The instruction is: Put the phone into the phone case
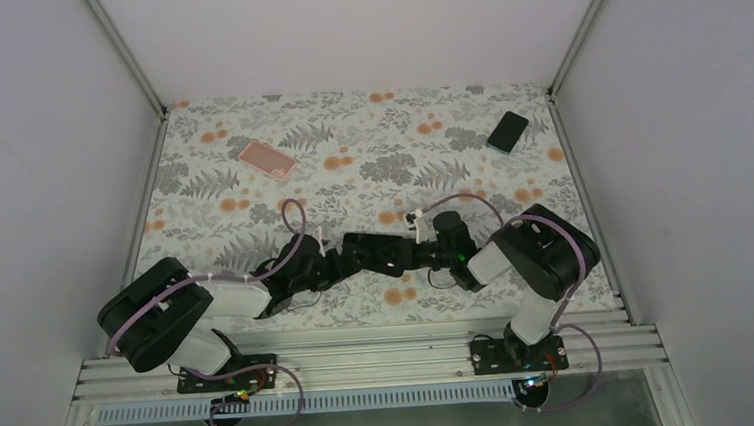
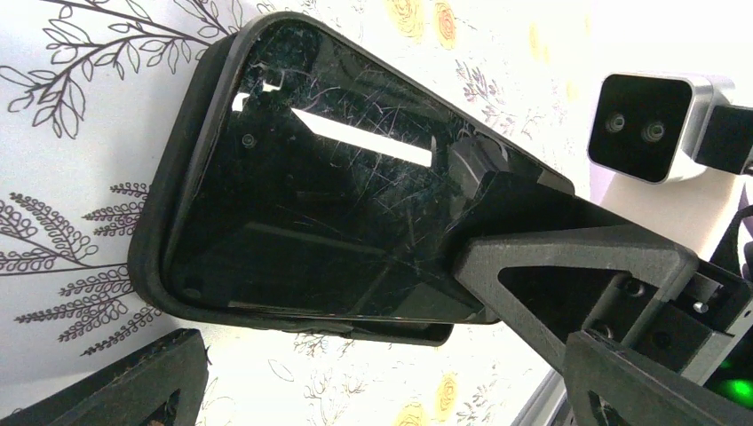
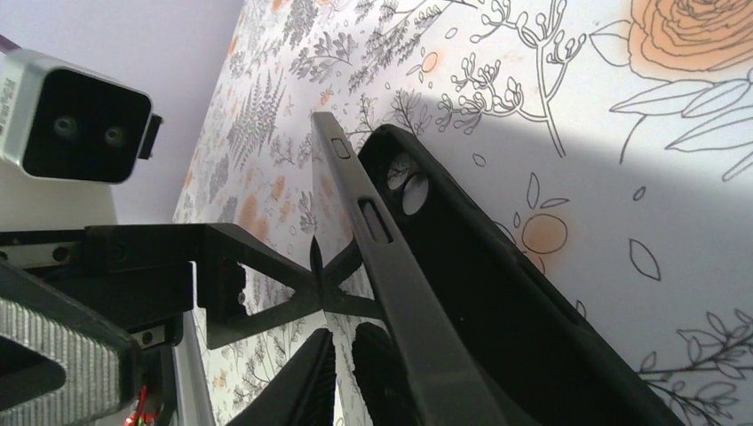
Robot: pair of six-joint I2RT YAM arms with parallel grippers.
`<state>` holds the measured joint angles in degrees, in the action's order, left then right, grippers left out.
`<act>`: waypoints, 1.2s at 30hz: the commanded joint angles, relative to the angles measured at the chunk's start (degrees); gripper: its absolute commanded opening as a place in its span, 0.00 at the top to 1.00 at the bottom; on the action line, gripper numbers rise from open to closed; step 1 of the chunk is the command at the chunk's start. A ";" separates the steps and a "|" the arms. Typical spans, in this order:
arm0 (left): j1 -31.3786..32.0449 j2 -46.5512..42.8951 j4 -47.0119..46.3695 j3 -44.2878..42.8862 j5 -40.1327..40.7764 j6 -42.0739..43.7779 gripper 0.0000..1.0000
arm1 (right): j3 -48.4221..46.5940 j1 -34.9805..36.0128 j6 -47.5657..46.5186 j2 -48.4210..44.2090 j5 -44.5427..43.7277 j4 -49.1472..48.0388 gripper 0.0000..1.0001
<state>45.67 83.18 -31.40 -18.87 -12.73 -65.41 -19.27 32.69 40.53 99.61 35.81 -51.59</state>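
Case (image 1: 381, 252): black, between both grippers.
Right gripper (image 1: 418, 250): opening at the phone's edge.
Left gripper (image 1: 352, 255): at the case; grip unclear.
Phone (image 1: 508, 132): against the case.

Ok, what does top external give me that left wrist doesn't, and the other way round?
Only top external: the whole left arm and right arm meeting mid-table, a pink flat item at far left and a dark phone at far right. Only left wrist: the scratched phone screen up close, the black case rim along its edge, and the other wrist's camera. Both: the floral table cover.
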 commanded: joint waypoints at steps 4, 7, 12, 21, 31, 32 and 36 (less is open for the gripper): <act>0.40 0.16 1.93 1.41 -0.15 -0.51 0.00 | -2.54 1.17 -7.00 -3.80 -2.63 8.15 0.70; 0.39 0.23 1.59 1.66 -0.35 -0.66 0.00 | -3.59 1.58 -9.07 -5.97 -3.81 11.77 0.66; 0.40 0.00 1.50 1.75 -0.45 -0.69 0.00 | -4.38 1.90 -11.19 -7.37 -6.03 15.70 0.63; 0.47 0.05 0.85 2.19 -0.62 -1.03 0.00 | -5.74 2.67 -14.83 -8.93 -10.97 21.53 0.58; 0.46 -0.39 0.15 2.98 -0.69 -1.47 0.00 | -7.43 4.58 -17.99 -9.61 -15.76 26.56 0.60; 0.45 -0.43 0.16 3.09 -0.67 -1.48 0.00 | -7.79 4.58 -18.60 -9.94 -16.52 27.32 0.60; 0.47 -0.56 -0.06 3.49 -0.68 -1.57 0.00 | -8.07 5.05 -20.44 -11.01 -19.76 28.04 0.61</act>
<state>45.84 82.72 -33.93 -17.04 -13.10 -66.52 -26.00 36.97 23.55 90.52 21.17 -24.49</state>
